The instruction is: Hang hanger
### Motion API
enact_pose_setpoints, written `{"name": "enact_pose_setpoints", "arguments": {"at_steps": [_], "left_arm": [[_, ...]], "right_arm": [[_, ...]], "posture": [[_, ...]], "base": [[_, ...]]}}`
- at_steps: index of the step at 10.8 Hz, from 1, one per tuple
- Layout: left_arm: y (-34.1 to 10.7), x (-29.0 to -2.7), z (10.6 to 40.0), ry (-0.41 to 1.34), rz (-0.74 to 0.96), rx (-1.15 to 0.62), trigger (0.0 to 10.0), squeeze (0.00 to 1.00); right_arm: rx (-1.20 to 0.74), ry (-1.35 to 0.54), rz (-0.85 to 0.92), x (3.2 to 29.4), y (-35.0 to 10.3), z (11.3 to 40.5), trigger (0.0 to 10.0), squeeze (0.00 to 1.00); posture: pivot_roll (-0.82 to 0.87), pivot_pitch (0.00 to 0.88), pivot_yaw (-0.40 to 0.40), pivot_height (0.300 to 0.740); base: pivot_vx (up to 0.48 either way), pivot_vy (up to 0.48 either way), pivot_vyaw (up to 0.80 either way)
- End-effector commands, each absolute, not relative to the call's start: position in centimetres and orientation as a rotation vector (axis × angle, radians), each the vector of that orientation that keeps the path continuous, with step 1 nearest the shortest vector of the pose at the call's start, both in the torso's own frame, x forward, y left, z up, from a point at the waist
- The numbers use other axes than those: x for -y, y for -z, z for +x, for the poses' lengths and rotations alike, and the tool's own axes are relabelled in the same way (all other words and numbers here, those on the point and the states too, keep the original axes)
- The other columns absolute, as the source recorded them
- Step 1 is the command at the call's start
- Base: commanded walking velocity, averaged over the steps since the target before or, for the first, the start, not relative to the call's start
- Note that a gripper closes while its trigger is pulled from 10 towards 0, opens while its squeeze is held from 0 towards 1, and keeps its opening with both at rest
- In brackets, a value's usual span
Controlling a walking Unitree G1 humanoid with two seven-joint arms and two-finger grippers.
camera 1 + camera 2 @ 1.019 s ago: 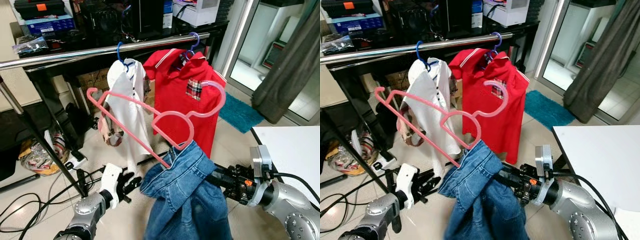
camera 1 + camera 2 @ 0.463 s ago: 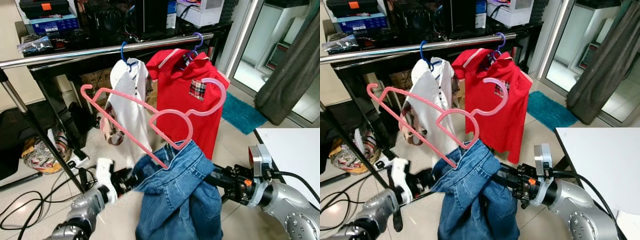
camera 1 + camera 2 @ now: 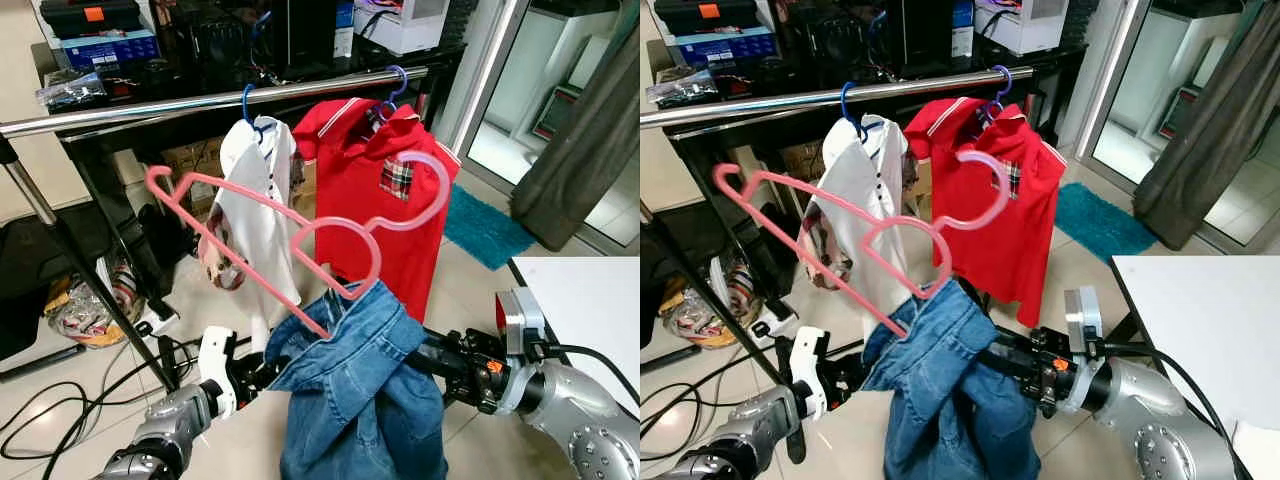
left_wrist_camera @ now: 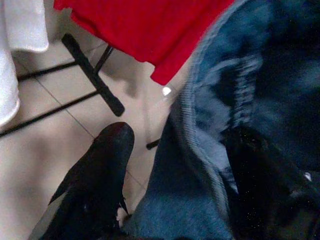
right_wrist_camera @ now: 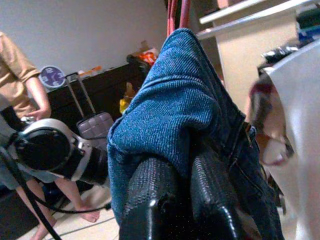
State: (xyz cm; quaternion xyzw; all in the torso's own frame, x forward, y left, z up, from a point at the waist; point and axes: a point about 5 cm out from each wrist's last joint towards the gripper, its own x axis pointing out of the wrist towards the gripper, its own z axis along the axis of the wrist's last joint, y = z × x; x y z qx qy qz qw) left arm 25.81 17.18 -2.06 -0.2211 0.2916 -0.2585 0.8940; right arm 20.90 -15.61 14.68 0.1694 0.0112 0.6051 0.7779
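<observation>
Hanger [image 3: 300, 235] with jeans [image 3: 360, 390] before rail [image 3: 200, 100], shirts [image 3: 375, 200] behind.

Daylight enters from the glass door [image 3: 540, 95] on the robot's right, leaving the head views bright and mostly sharp, with a long glare streak along the metal rail [image 3: 210, 100] and soft shadows on the floor tiles [image 3: 1080, 270]. The left wrist view is dim and blurred, its denim [image 4: 240, 100] smeared; the right wrist view's nearest fingers [image 5: 150, 200] are out of focus
</observation>
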Motion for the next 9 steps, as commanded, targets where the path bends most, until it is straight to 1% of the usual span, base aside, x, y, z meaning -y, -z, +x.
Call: {"name": "enact_pose_setpoints", "arguments": {"at_steps": [1,3,4,5,7,9], "left_arm": [[1.9,-16.4,26.2,0.548,-0.480,-0.609,10.0,0.00],[1.2,-15.0,26.9,0.616,-0.523,-0.579,10.0,0.00],[0.9,-14.5,27.2,0.624,-0.538,-0.570,8.0,0.00],[0.7,-14.0,27.4,0.641,-0.550,-0.558,0.0,0.00],[0.5,-13.5,27.2,0.697,-0.594,-0.543,0.0,0.00],[0.8,-13.8,26.9,0.701,-0.609,-0.548,0.0,0.00]], "right_arm": [[0.016,-1.349,0.363,14.9,-15.7,20.8,10.0,0.00],[0.013,-1.354,0.360,14.9,-15.6,20.6,10.0,0.00],[0.010,-1.354,0.361,14.9,-15.6,20.5,10.0,0.00],[0.010,-1.351,0.362,14.8,-15.7,20.3,10.0,0.00],[0.024,-1.346,0.368,14.7,-15.9,20.3,10.0,0.00],[0.035,-1.347,0.370,14.6,-16.1,20.3,10.0,0.00]], "posture": [[0.00,0.028,0.005,0.740],[0.00,0.030,0.006,0.740],[0.00,0.030,0.009,0.740],[-0.01,0.030,0.015,0.740],[-0.01,0.030,0.021,0.740],[-0.01,0.030,0.021,0.740]], "base": [[0.000,0.000,0.00],[0.000,0.000,0.00],[0.000,0.000,0.00],[0.000,0.000,0.00],[0.000,0.000,0.00],[0.000,0.000,0.00]]}}
